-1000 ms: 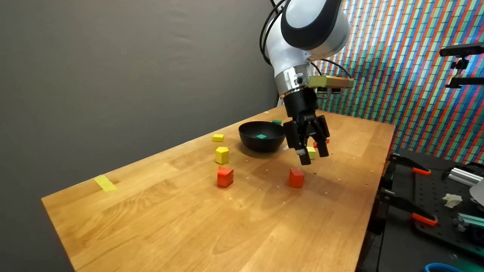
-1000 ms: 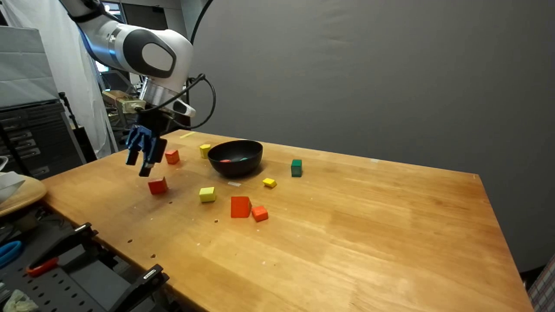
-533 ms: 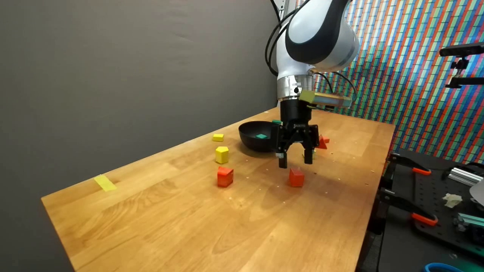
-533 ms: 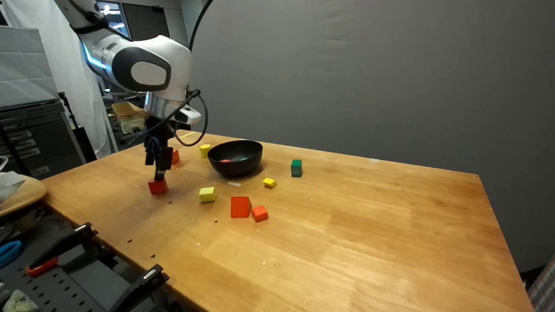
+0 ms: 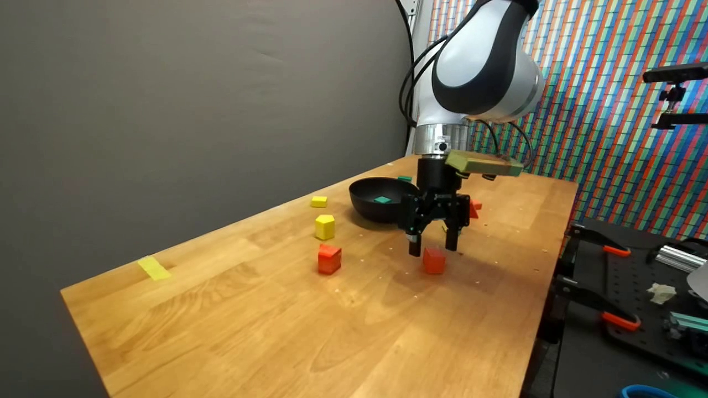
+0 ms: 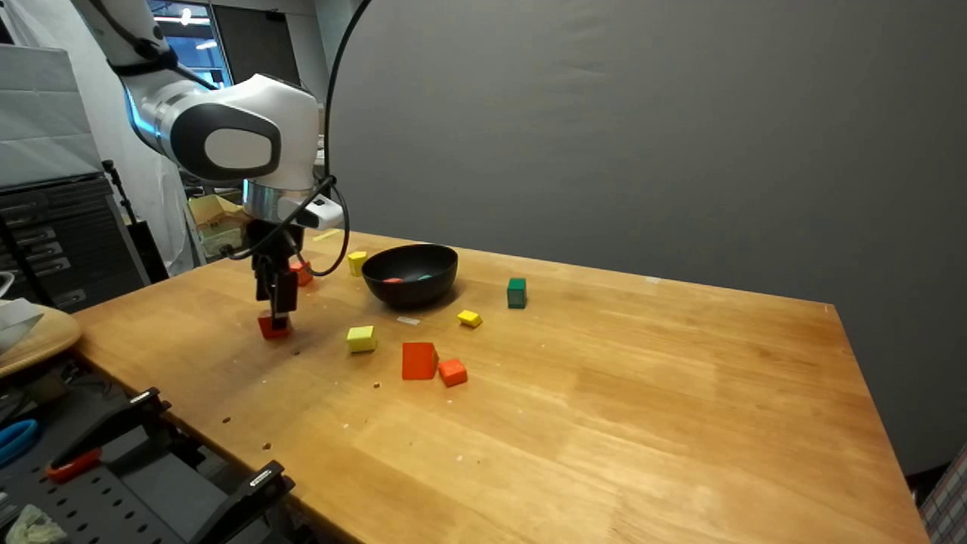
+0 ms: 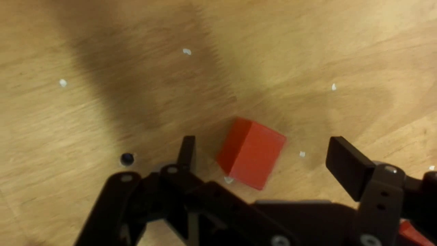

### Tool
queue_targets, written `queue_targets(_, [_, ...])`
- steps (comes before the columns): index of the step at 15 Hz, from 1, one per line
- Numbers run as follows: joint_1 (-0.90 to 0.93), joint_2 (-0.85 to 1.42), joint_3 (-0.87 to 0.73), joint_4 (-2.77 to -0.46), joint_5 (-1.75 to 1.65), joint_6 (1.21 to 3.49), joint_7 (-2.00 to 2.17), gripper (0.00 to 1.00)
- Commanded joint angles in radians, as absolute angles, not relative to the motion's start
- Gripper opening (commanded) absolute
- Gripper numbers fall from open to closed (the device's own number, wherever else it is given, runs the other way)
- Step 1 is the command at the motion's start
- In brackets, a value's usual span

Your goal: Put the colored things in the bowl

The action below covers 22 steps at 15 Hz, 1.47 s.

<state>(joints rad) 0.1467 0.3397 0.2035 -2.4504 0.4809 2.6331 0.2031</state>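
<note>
My gripper [image 7: 266,157] stands open and pointing down, with a red block [image 7: 261,155] between its spread fingers and touching neither. The same block shows just below the fingertips in both exterior views. Behind it sits the black bowl [image 5: 368,207], with a teal piece [image 5: 382,199] and a red piece [image 6: 393,280] inside. On the table lie a yellow block [image 5: 325,227], an orange-red block [image 5: 329,259], a small yellow block [image 5: 319,201], a green block [image 6: 517,293], a yellow piece [image 6: 469,319], a pale yellow block [image 6: 361,339], a red piece [image 6: 419,361] and a small orange-red block [image 6: 452,372].
Flat yellow tape [image 5: 154,267] is stuck near the table's back edge. Black clamps with orange handles [image 5: 620,320] sit along the table's side by a dark perforated board [image 5: 636,287]. A grey wall [image 6: 642,151] rises behind the table.
The arm has come down and the gripper has turned from tilted to more upright. Its fingers have lowered to just above and around the red block. The blocks and bowl have not moved.
</note>
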Motion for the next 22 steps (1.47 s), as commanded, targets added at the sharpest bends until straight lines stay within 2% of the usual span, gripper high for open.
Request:
queue_targets(1, [0.12,0.359,0.225,-2.416,0.486,2.518,0.159,1.0])
queue_targets(2, [0.122,0.368,0.221,-2.407,0.484,2.49,0.159,0.75])
queue_targets(4, [0.134,0.382,0.206,-2.395,0.461,2.474,0.168,0.73])
queue_targets(7, [0.132,0.421,0.198,-2.359,0.451,2.498,0.16,0.47])
queue_targets(12, [0.14,0.452,0.175,-2.308,0.418,2.52,0.179,0.11])
queue_targets(16, [0.17,0.383,0.153,-2.332,0.348,2.532,0.217,0.1])
queue_targets(22, [0.284,0.188,0.01,-2.375,-0.056,2.569,0.515,0.1])
